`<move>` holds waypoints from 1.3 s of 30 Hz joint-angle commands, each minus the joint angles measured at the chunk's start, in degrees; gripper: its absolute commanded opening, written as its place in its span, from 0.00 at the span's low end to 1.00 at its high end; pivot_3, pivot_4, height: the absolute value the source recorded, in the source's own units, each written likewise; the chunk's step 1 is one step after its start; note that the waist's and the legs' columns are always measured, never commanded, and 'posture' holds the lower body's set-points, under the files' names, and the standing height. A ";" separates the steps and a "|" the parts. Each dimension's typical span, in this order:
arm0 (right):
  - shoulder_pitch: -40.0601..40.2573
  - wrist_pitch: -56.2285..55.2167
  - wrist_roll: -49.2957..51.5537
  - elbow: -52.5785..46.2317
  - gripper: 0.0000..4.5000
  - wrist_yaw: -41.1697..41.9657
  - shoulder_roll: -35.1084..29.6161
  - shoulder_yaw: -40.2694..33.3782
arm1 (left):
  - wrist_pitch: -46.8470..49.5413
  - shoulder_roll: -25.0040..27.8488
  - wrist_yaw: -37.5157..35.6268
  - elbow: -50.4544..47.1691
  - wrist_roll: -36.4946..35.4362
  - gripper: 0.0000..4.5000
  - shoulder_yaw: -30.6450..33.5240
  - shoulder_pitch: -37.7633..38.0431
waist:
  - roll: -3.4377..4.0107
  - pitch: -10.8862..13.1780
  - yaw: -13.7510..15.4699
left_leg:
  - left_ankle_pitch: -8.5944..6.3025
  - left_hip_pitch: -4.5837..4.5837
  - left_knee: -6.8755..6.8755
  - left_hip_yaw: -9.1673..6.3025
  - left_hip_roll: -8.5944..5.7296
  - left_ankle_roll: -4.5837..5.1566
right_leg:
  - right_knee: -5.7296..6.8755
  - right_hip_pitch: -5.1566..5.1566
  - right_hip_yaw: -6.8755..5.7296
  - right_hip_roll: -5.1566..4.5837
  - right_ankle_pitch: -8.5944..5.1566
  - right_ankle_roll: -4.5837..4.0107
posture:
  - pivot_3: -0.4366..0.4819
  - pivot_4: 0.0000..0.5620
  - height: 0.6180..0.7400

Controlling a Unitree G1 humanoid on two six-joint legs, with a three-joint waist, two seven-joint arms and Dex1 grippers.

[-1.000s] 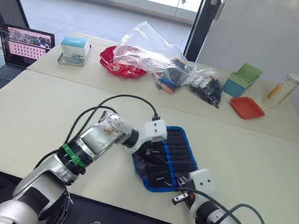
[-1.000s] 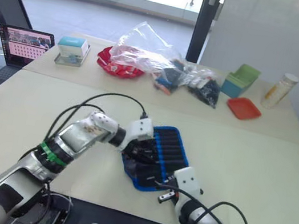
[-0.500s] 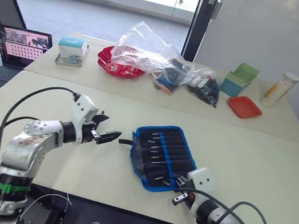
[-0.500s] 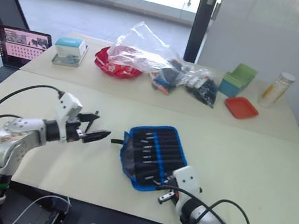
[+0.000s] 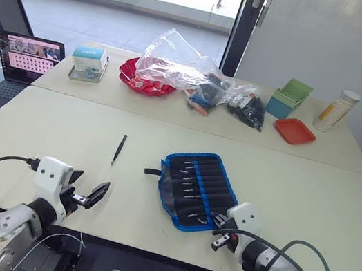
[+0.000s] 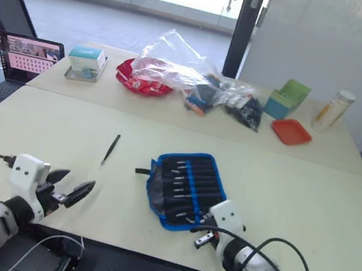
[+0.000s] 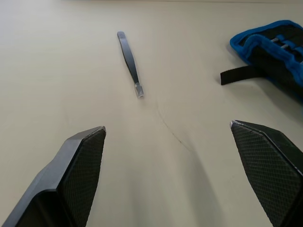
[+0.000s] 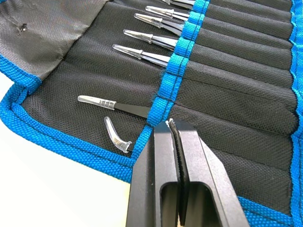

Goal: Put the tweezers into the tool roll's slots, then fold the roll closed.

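Note:
The tool roll lies open and flat on the cream table, its black strap pointing left. Several tweezers with clear tip caps sit in its slots. One loose black tweezer lies on the table left of the roll, also seen ahead of my left gripper as the tweezer. My left gripper is open and empty, low near the table's front-left edge. My right gripper is shut with nothing in it, at the roll's near right corner, over the blue edging.
Along the far side stand a laptop, a small box, a red dish under clear plastic bags, a green container, an orange tray and a bottle. Cables trail from both wrists.
My left gripper has drawn back from the roll to the front-left edge of the table. A loose tweezer now lies on the table left of the roll. The right gripper has stayed put.

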 commanded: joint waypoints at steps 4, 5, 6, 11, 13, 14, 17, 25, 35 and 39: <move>0.67 2.65 0.23 4.35 0.00 1.86 -0.42 2.71 | -1.63 0.97 2.91 -1.55 1.96 0.99 -1.92 0.27 | -0.01 -0.01 -0.30 | 0.00 0.03 -0.01 0.03 0.05 0.00 | 0.00 -0.01 0.01 0.05 0.01 -0.02 | 0.48 0.27 0.86; 0.53 2.64 0.17 4.45 0.00 1.89 -0.29 2.91 | -1.76 1.13 3.34 -0.71 2.33 0.99 -2.40 -0.74 | -0.01 -0.01 -0.32 | 0.00 0.03 -0.01 0.03 0.06 0.00 | 0.00 -0.01 0.01 0.07 0.01 -0.02 | 0.48 0.27 0.86; 0.38 2.64 0.15 4.52 0.00 1.92 -0.17 3.06 | -1.68 1.24 3.76 0.15 2.59 0.99 -2.95 -1.92 | -0.01 -0.01 -0.28 | 0.00 0.03 -0.01 0.03 0.07 0.00 | 0.00 -0.01 0.01 0.07 0.01 -0.02 | 0.48 0.27 0.86; -0.29 2.70 0.10 4.71 0.00 1.76 0.11 3.00 | -1.22 1.10 5.63 3.34 3.88 0.99 -5.42 -5.70 | -0.05 -0.03 -0.53 | 0.00 0.05 -0.01 0.06 0.08 0.00 | 0.00 -0.01 0.03 0.09 0.03 -0.05 | 0.48 0.27 0.86; -0.40 2.77 0.10 4.69 0.00 1.61 0.18 2.75 | -0.68 0.72 6.97 6.00 4.84 0.99 -6.97 -8.06 | -0.05 -0.03 -0.49 | 0.00 0.05 -0.02 0.06 0.08 0.00 | 0.00 -0.02 0.03 0.08 0.03 -0.05 | 0.48 0.27 0.86; -0.48 2.82 0.08 4.71 0.00 1.54 0.23 2.76 | -0.55 0.66 7.33 6.91 5.13 0.99 -7.37 -8.80 | -0.05 -0.03 -0.46 | 0.00 0.05 -0.02 0.06 0.08 0.00 | 0.00 -0.03 0.03 0.09 0.03 -0.05 | 0.48 0.27 0.86; -0.18 2.99 0.08 4.31 0.00 1.20 0.36 2.55 | -0.70 0.38 9.00 11.62 6.84 0.99 -9.54 -12.44 | -0.06 -0.04 -0.43 | 0.00 0.04 -0.02 0.07 0.07 0.00 | 0.01 -0.03 0.04 0.09 0.03 -0.05 | 0.48 0.27 0.86; 0.14 3.11 0.02 3.94 0.00 0.26 1.03 2.32 | -3.94 0.19 9.38 27.70 11.06 0.99 -15.02 -22.89 | 0.02 -0.07 -0.14 | 0.01 0.14 -0.01 0.05 0.05 -0.01 | 0.02 0.05 0.02 0.08 0.03 -0.05 | 0.48 0.27 0.86; -0.03 3.15 0.01 3.73 0.00 -0.69 1.50 2.18 | -4.21 -3.21 9.09 41.39 13.50 0.87 -19.25 -31.63 | 0.76 -0.45 -0.09 | 0.01 0.81 -0.05 0.04 -0.02 -0.01 | -0.20 0.84 -0.01 0.04 -0.16 0.30 | 0.48 0.27 0.86; 0.06 3.21 0.04 3.52 0.00 -1.03 1.58 2.15 | -3.53 -4.50 9.05 40.02 13.49 0.58 -19.49 -30.14 | 0.78 -0.48 -0.07 | 0.01 0.82 -0.05 0.04 -0.03 -0.02 | -0.23 0.88 0.00 0.01 -0.17 0.31 | 0.48 0.27 0.86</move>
